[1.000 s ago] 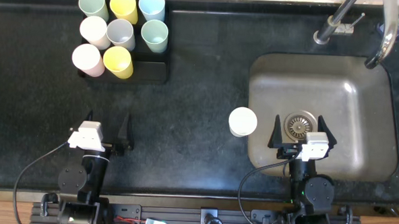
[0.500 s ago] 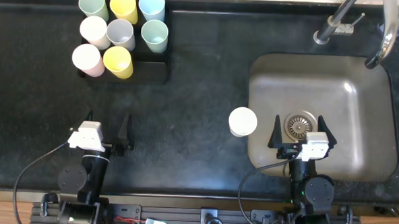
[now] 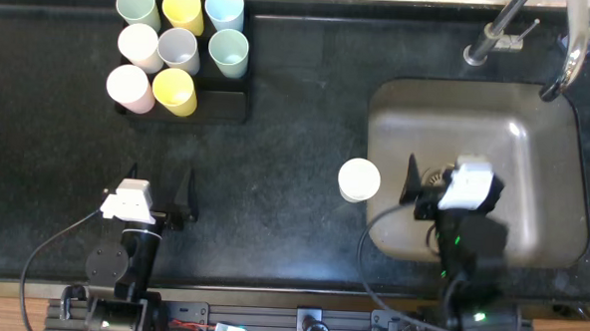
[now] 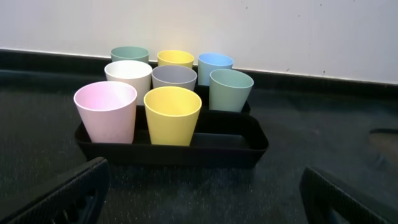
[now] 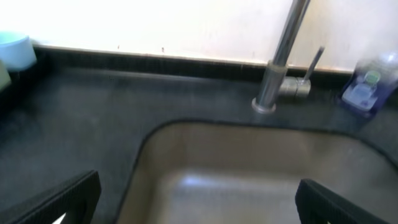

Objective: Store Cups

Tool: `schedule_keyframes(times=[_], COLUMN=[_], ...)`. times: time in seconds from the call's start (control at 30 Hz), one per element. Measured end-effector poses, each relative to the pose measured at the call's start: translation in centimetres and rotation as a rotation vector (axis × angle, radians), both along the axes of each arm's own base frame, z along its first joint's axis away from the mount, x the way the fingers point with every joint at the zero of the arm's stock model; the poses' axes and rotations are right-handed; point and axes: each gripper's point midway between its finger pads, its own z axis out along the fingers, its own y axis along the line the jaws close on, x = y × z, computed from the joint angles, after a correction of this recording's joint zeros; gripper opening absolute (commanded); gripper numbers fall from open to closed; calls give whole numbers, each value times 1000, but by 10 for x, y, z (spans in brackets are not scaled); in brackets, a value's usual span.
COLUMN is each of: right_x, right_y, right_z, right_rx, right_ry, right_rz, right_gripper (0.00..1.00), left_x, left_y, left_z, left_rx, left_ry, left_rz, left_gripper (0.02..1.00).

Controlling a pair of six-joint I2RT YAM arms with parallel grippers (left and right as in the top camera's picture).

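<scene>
- The left gripper [image 3: 160, 183] sits well above the worktop [image 3: 276, 145], its fingers spread wide and pinching nothing.
- Straight ahead of it, well apart, a black tray [image 4: 205, 152] holds eight upright cups [image 4: 172, 115]. The pink and yellow ones are nearest.
- The right gripper [image 3: 440, 180] hangs over the sink [image 3: 536, 126], its fingers likewise spread and bare.
- A lone white cup [image 3: 359, 179] stands on the worktop just left of that gripper, beside the sink's rim.
- The tap [image 5: 277, 68] rises ahead of the right gripper, beyond the basin.
</scene>
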Motion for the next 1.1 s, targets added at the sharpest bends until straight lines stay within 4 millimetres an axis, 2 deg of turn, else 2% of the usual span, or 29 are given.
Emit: schedule_keyframes(times=[0.13, 0.27, 0.37, 0.57, 0.67, 0.87, 1.1], right_x=[2, 3, 0, -15, -23, -23, -12], right_y=[1, 9, 21, 39, 42, 44, 54], right_z=[28, 28, 14, -29, -51, -80, -99], right_rx=[29, 55, 79, 108, 97, 84, 53], right_ry=[204, 449, 650, 1016, 1155, 1289, 1313], right_rz=[-23, -14, 25, 83, 104, 111, 141], right_gripper=[996, 998, 998, 1000, 961, 945, 912], left_x=[0, 0, 0, 0, 0, 0, 0], left_y=[-1, -1, -1, -1, -1, -1, -1], left_z=[0, 0, 0, 0, 0, 0, 0], left_rx=[0, 0, 0, 0, 0, 0, 0], left_ry=[0, 0, 0, 0, 0, 0, 0], left_rz=[-3, -3, -3, -3, -3, -3, -3], left_gripper=[998, 1000, 1000, 998, 1000, 1000, 1000])
